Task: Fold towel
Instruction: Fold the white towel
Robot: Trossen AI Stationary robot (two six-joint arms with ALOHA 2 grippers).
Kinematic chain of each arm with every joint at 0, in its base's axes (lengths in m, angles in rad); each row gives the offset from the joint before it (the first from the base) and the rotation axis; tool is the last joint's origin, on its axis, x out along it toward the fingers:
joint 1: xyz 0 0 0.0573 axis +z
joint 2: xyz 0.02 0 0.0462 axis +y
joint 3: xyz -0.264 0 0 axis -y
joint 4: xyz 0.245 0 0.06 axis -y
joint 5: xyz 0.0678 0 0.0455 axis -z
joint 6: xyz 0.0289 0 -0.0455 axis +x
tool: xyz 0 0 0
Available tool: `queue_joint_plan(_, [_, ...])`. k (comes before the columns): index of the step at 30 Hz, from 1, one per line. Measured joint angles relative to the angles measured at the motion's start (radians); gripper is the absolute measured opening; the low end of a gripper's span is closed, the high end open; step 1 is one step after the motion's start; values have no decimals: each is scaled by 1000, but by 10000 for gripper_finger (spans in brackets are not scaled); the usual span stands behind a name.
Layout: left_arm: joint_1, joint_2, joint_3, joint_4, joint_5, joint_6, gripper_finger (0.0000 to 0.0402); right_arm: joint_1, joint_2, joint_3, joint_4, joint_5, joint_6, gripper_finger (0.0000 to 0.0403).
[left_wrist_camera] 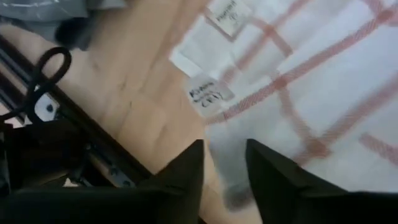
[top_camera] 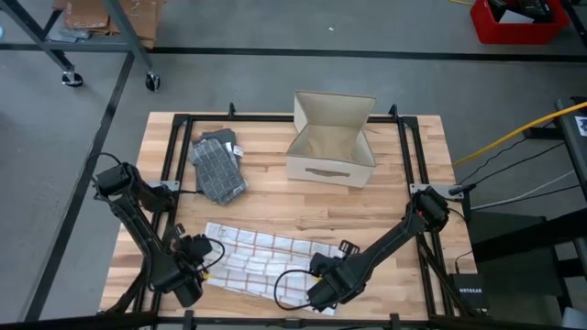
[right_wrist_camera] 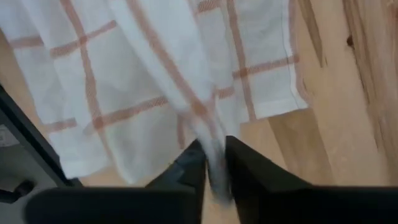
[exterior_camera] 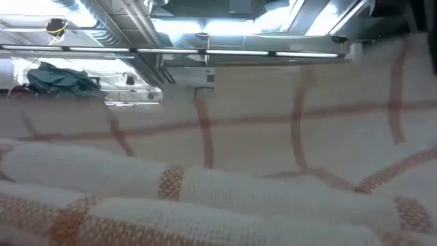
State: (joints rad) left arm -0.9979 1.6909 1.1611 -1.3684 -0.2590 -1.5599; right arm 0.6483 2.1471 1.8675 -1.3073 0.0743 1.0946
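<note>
A white towel with a red grid [top_camera: 261, 257] lies along the table's near edge, a wrinkle running across it; it fills the low view [exterior_camera: 218, 171]. My left gripper [top_camera: 200, 266] is at the towel's left end. In its wrist view it stands open [left_wrist_camera: 224, 165], its fingers astride the towel's edge [left_wrist_camera: 217, 134], near two sewn labels [left_wrist_camera: 211, 96]. My right gripper [top_camera: 318, 291] is at the towel's near right part, pointing down and shut [right_wrist_camera: 214, 155] on a raised ridge of the cloth. My left gripper stands over the towel's left edge; I cannot tell whether it touches the cloth. My right gripper pinches a raised fold of the towel [right_wrist_camera: 208, 134] between its two fingers, coming from above and pointing down. The ridge runs up to the fingers while the cloth around it [right_wrist_camera: 155, 93] lies on the table.
A folded grey checked cloth [top_camera: 218, 165] lies at the far left of the table. An open cardboard box [top_camera: 330, 139] stands at the far middle. A black frame rail [top_camera: 174, 183] borders the wooden table [top_camera: 385, 206], with bare wood between towel and box.
</note>
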Motion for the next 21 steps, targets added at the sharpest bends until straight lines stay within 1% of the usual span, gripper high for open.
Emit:
queue_joint_plan(5, [40, 0, -30, -11, -49, -43, 168, 0, 0, 0, -30, 24, 3, 121])
queue_joint_plan(9, [80, 0, -73, -12, -55, -83, 187, -2, 0, 0, -91, 29, 33, 161])
queue_joint_plan(12, [113, 0, -102, -10, -62, -117, 187, -1, 0, 0, -121, 30, 35, 174])
queue_joint_plan(16, [152, 0, -140, -6, -103, -160, 181, -2, 0, 0, -151, 37, 41, 176])
queue_joint_plan(19, [182, 0, -154, -1, -129, -169, 177, -2, 0, 0, -177, 67, 99, 177])
queue_joint_plan(21, [202, 0, -161, -2, -135, -165, 177, -3, 0, 0, -191, 70, 154, 177])
